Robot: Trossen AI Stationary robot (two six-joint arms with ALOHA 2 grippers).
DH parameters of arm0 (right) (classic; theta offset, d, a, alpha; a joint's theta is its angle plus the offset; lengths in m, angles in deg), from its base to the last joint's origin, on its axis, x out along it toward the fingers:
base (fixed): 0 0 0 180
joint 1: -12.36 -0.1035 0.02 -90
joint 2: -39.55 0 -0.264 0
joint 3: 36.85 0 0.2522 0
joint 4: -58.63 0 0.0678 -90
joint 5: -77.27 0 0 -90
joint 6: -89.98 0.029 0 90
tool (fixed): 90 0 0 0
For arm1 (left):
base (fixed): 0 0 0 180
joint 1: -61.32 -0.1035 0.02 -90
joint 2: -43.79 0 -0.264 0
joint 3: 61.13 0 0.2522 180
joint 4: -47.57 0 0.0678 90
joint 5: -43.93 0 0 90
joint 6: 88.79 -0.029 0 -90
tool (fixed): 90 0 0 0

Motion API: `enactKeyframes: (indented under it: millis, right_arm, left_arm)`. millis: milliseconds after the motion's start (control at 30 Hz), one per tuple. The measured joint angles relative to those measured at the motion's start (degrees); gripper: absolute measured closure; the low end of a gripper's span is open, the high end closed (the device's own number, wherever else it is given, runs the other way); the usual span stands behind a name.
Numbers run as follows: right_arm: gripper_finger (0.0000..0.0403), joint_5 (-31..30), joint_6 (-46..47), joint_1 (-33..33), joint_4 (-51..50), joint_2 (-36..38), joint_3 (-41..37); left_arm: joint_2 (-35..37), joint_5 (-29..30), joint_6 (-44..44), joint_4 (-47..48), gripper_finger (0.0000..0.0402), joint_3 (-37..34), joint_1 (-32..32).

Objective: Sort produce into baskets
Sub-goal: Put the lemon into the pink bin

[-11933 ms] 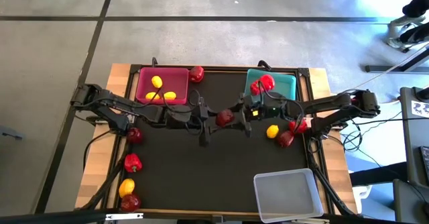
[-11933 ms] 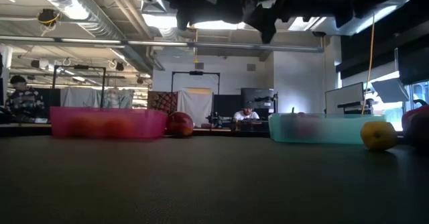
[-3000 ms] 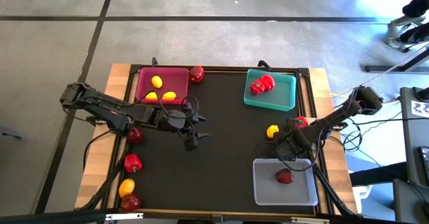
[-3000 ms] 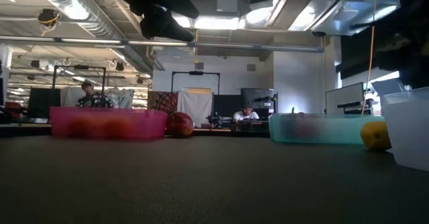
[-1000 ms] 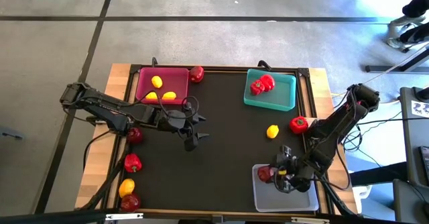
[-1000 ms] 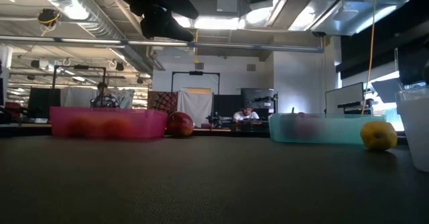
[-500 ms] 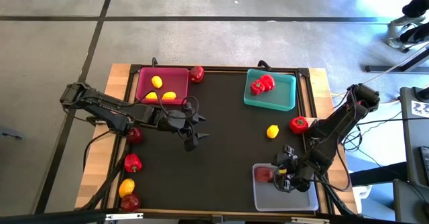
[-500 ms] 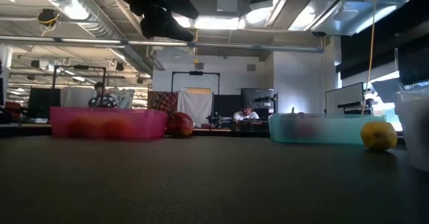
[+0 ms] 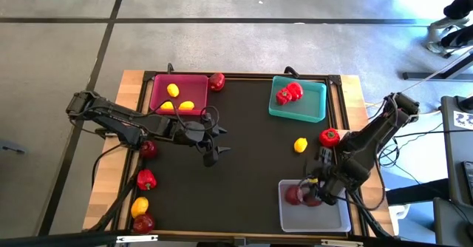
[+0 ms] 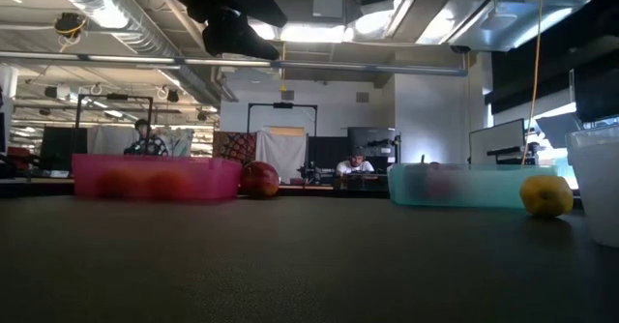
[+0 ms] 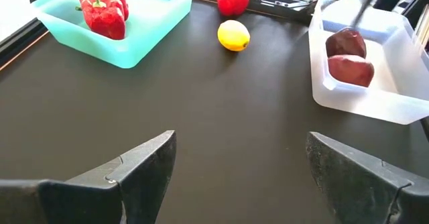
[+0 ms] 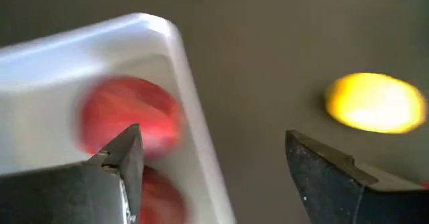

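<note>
My right pincer (image 9: 310,191) hangs over the clear tray (image 9: 329,219) at the table's five o'clock corner, fingers spread wide and empty. Two dark red apples (image 11: 347,43) lie in that tray, touching. A yellow lemon (image 9: 300,145) sits on the mat toward three o'clock, a red pepper (image 9: 329,137) just beside it. My left pincer (image 9: 214,143) waits wide open near centre.

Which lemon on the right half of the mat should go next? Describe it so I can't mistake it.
Start at the teal basket at the mat's far right. Just in front of it, on bare mat, lies a single yellow lemon, with a red pepper to its right. It is the only yellow piece on that side, and it sits outside every basket.
</note>
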Motion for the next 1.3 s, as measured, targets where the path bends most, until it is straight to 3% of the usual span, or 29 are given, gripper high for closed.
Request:
enactKeyframes:
  millis: [167, 300, 533, 867, 1300]
  right_arm:
    - [0.0128, -1.1, -7.3, 4.3, -12.1, 0.0, 0.4]
    - [0.0128, -3.8, -17.3, 7.9, -14.5, 0.0, -0.5]
    - [0.0128, -5.0, -34.0, 14.3, -10.6, 0.0, -4.5]
    - [0.0128, -4.8, -50.1, 22.7, -1.1, 0.0, -9.9]
    - [0.0128, -1.6, -59.3, 31.6, 5.2, -0.1, -13.4]
  left_arm:
    - [0.0, 0.0, -0.4, 0.0, 0.0076, 0.0, 0.0]
    - [0.0, 0.0, -0.6, 0.0, 0.0076, 0.0, 0.0]
    - [0.0, 0.0, -0.6, 0.0, 0.0076, 0.0, 0.0]
    - [0.0, 0.0, -0.6, 0.0, 0.0076, 0.0, 0.0]
    - [0.0, 0.0, -0.7, 0.0, 0.0076, 0.0, 0.0]
